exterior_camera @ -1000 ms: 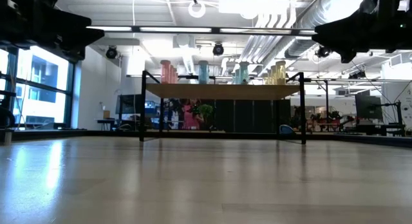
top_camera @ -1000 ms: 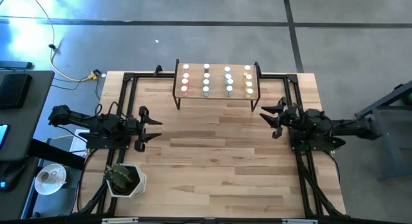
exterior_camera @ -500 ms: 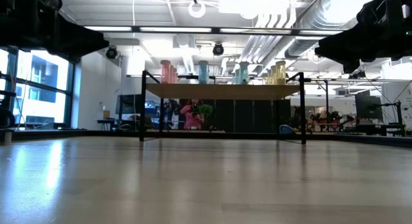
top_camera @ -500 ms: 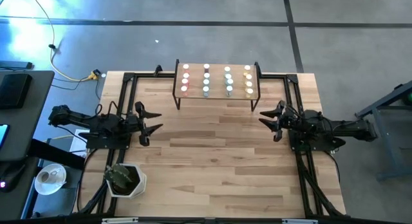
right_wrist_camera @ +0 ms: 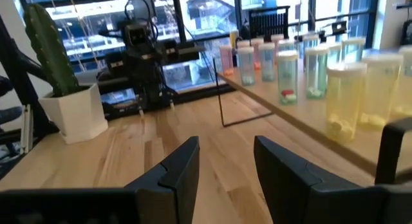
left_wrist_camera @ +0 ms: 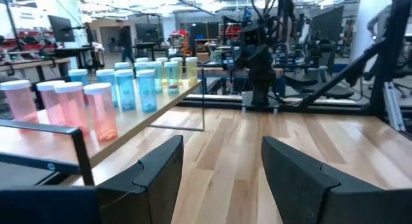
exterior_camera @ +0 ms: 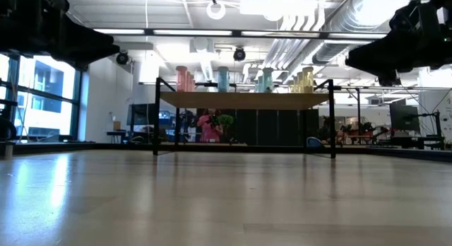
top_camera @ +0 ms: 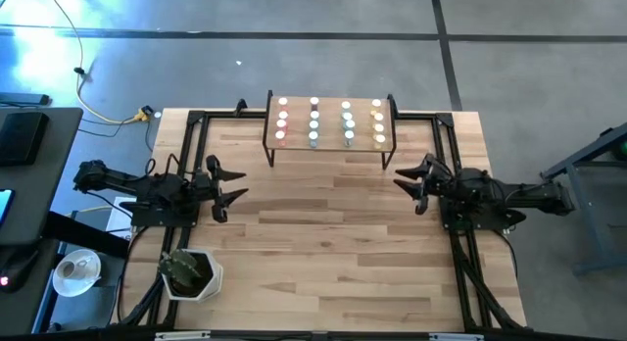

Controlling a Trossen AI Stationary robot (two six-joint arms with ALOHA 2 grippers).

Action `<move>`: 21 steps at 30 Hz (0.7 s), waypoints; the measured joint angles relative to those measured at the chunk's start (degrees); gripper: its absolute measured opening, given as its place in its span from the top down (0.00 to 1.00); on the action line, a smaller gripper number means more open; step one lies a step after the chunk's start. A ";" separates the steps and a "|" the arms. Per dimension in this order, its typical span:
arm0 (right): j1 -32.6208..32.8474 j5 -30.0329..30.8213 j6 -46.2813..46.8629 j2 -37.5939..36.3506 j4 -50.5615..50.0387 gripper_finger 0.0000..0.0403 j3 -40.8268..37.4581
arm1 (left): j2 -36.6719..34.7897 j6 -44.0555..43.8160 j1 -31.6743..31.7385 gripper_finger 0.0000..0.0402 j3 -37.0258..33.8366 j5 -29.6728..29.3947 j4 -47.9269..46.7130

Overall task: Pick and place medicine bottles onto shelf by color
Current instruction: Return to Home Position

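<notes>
Butcher-block bench (top_camera: 323, 243) fills the high view, with grey floor around it and an open workshop beyond in the low view. I see no bottle lying on the bare wood.

The sorting looks finished, as far as these views show. The medicine bottles stand on the shelf (top_camera: 330, 145) in four files by colour: the red bottles (top_camera: 282, 121), the blue bottles (top_camera: 314, 121), the green bottles (top_camera: 346, 121) and the yellow bottles (top_camera: 377, 121), several in each file. I judge that only parking the arms is left.

The left claw (top_camera: 233, 184) hangs by the bench's left edge and points across the wood at the right arm. It is half open and empty, touching nothing; its wrist view shows bare bench in the gap between its fingers (left_wrist_camera: 154, 176). The shelf stands well apart from this claw, ahead of it and off to one side, with the red file the nearest.

The right claw (top_camera: 407, 181) hangs by the opposite edge, facing the left one. It too is part open, though less so, and holds nothing. The shelf is near this claw, ahead and off to one side, and the yellow file is closest to it. A potted cactus (top_camera: 188, 272) sits in front of the left claw, near the bench's front corner.
</notes>
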 joint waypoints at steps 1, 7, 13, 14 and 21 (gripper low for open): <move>0.00 0.00 0.45 0.00 -0.65 0.65 0.00 | 0.00 -0.02 0.00 0.50 0.00 0.29 0.19; 0.00 0.00 5.48 0.00 -3.44 0.65 0.00 | -0.33 -2.27 0.00 0.50 0.00 -3.70 5.85; 0.00 0.00 5.78 0.01 -3.91 0.65 0.00 | -3.11 -1.40 0.00 0.50 0.00 -2.70 5.68; 0.00 0.02 5.29 0.00 -3.91 0.65 0.00 | -3.44 -0.91 0.00 0.50 0.00 -2.68 5.05; 0.00 0.01 4.02 0.00 -3.91 0.65 0.00 | -3.89 -0.69 0.00 0.50 0.00 -2.55 2.02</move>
